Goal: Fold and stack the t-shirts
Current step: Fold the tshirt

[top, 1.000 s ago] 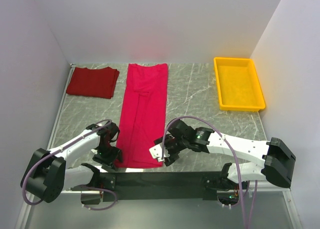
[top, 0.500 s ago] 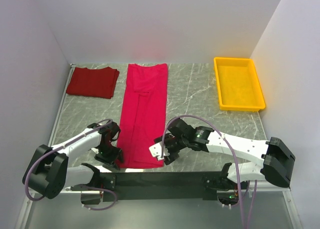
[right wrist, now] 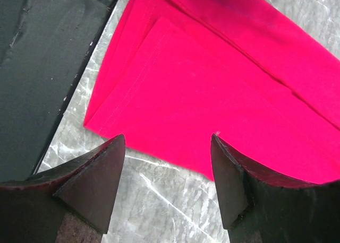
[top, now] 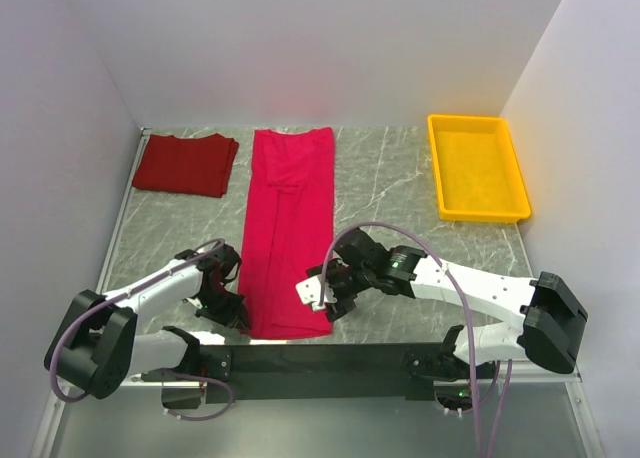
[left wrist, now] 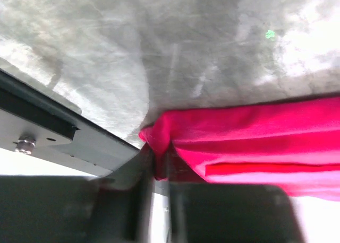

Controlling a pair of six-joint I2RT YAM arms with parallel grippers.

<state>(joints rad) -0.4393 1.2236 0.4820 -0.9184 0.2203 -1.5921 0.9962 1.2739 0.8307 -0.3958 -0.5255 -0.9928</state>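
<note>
Where the pink t-shirt (top: 290, 218) lies as a long, narrow strip down the middle of the grey marbled table (top: 390, 178), both arms reach in to its near end. That strip runs from close to the back wall to the black rail (top: 330, 358) at the front edge, folded lengthwise so that a second layer shows along it.

The left gripper (left wrist: 161, 159) sits at the near left corner. Its wrist camera shows that corner bunched up and drawn between the two dark fingers (left wrist: 139, 174), which stand narrow and pinch the cloth (only a slim line of fabric shows in the gap). The rest of the shirt trails off to the right in that view, flat on the table.

The right gripper (right wrist: 167, 139) hangs over the near right corner with its fingers (right wrist: 95, 184) spread wide, holding nothing. The hem with its line of stitching lies just beyond the tips, and whether the tips touch the table cannot be told.

The dark red t-shirt (top: 185, 165) rests folded into a compact rectangle at the far left corner of the table, near the pink one's far end and well apart from both grippers. A yellow tray (top: 437, 168) stands at the far right, by the wall.
</note>
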